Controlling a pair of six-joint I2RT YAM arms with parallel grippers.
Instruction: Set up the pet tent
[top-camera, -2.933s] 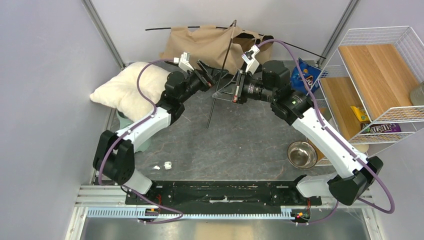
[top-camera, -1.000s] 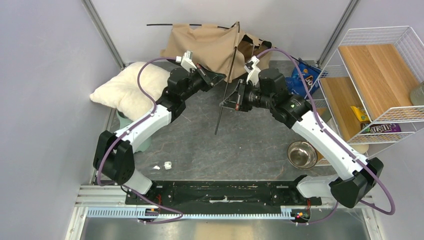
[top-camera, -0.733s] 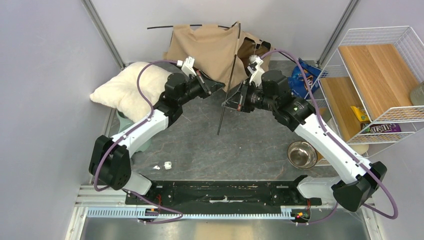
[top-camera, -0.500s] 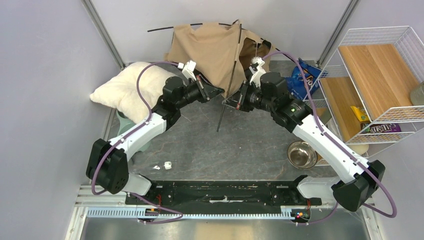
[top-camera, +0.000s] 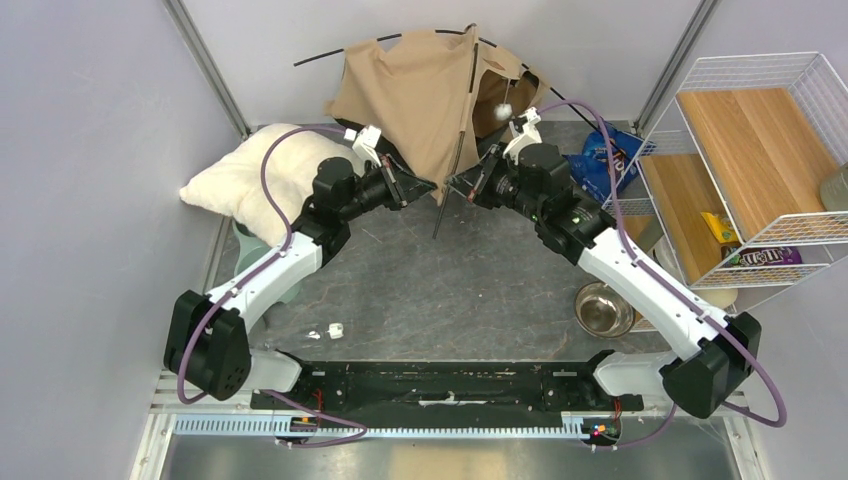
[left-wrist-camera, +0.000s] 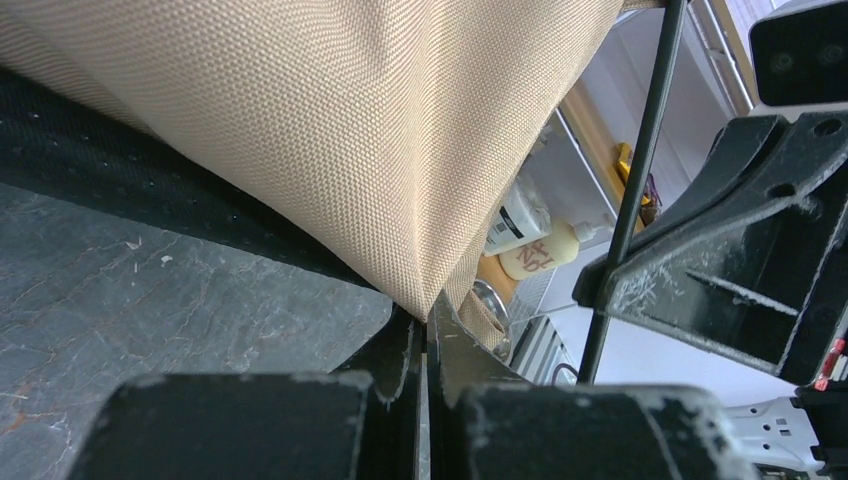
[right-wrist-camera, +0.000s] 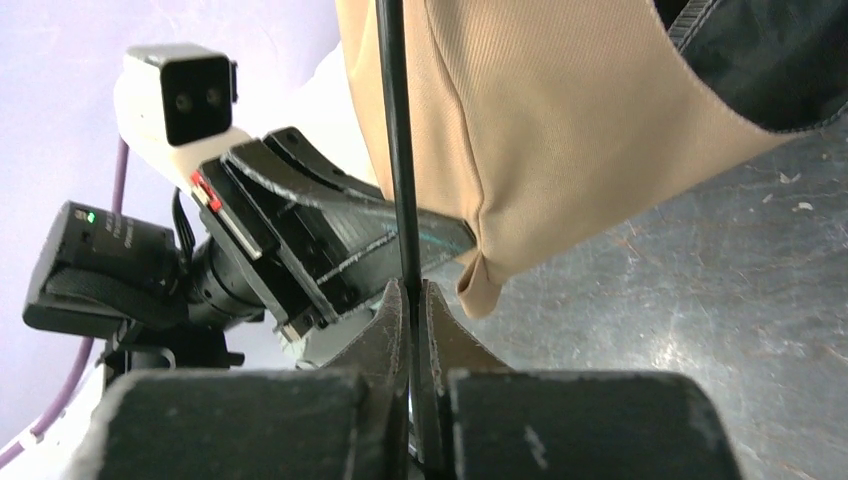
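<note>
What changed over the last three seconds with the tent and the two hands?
The pet tent rose from a slumped heap into a taller, spread shape as the left hand and right hand drew closer together. The left closed on the fabric corner, the right stayed shut on the black pole; pillow and bowl unmoved.

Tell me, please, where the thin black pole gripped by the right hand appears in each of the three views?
Top external: the black pole slants down the front of the pet tent, from top centre toward the middle.
Left wrist: the pole runs steeply down from the top edge, right of centre.
Right wrist: the pole stands upright at centre, pinched in the right hand.
Shared landmark: the pet tent's tan fabric, beside the pole.
</note>
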